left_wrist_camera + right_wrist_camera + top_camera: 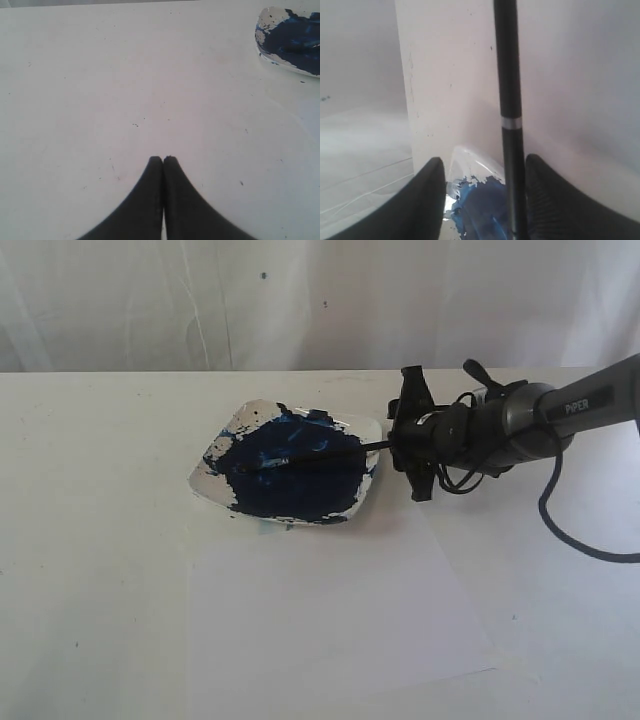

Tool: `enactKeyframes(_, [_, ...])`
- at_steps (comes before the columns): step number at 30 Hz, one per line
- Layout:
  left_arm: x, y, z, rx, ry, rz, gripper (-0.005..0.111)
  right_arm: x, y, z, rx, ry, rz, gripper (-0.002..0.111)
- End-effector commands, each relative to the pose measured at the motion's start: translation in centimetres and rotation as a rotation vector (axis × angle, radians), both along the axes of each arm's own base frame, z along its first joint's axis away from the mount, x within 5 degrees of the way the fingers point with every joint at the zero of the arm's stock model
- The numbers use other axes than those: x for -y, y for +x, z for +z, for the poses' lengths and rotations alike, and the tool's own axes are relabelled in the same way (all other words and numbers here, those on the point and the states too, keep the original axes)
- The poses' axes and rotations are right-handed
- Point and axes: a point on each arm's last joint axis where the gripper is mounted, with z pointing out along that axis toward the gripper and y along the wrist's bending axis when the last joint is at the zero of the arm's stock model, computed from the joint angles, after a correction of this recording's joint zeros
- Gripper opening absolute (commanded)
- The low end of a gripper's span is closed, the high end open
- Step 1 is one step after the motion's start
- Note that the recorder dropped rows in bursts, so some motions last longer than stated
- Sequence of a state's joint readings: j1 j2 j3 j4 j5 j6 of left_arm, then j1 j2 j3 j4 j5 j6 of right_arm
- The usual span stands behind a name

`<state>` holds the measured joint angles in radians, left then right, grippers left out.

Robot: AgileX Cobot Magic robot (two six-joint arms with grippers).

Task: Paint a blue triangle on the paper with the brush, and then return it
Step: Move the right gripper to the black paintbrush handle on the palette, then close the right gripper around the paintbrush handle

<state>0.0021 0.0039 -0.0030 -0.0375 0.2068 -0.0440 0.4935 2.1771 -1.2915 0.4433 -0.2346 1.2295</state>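
The brush (300, 456) lies across the paint-smeared white plate (207, 476), its tip in the dark blue paint and its handle sticking out past the plate's right rim. My right gripper (402, 438) stands open around that handle end. In the right wrist view the black handle with its pale band (511, 122) runs between the fingers, close beside one fingertip (547, 195) and well apart from the other. The paper (330, 610) lies in front of the plate, plain white; the blue triangle is not in view. My left gripper (163, 159) is shut with nothing in it, over bare table.
A dark cable (560, 530) hangs from the right arm over the table's right side. The plate (287, 42) also shows at the far corner of the left wrist view. A white curtain (300, 300) backs the table.
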Motion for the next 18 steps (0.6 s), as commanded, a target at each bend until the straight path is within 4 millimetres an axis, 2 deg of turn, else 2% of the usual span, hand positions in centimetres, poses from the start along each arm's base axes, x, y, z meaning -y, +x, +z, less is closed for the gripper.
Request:
enactKeyframes(1, [0.06, -0.02, -0.09, -0.001, -0.008, -0.006, 0.000, 0.12, 0.15, -0.04, 0.003, -0.006, 0.005, 0.047])
enactKeyframes(7, [0.06, -0.02, -0.09, -0.001, -0.008, -0.006, 0.000, 0.09, 0.01, -0.69, -0.030, -0.014, 0.011, 0.047])
enactKeyframes(18, [0.06, -0.02, -0.09, -0.001, -0.008, -0.006, 0.000, 0.09, 0.01, -0.69, -0.030, -0.014, 0.011, 0.047])
